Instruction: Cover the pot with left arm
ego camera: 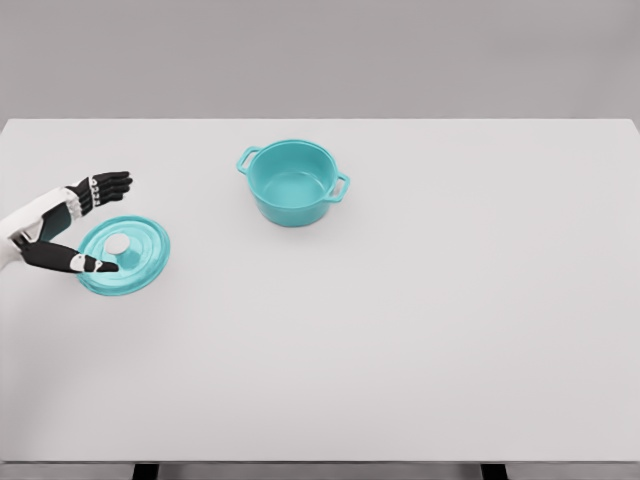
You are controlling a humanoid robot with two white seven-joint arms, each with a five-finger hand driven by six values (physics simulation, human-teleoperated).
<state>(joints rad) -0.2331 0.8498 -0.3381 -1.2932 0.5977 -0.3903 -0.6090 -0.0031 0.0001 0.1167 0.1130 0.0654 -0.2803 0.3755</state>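
Note:
A teal pot (pixel 293 182) with two side handles stands uncovered on the white table, left of centre and toward the back. Its teal lid (pixel 126 255) with a white knob (pixel 118 244) lies flat on the table at the left. My left hand (pixel 100 222) comes in from the left edge and hovers at the lid's left side, open. The fingers (pixel 108 185) are stretched out behind the lid and the thumb (pixel 92 263) reaches over its near-left rim. Nothing is grasped. The right arm does not show.
The white table (pixel 420 330) spans nearly the whole view, with its front edge near the bottom. A grey wall lies behind it.

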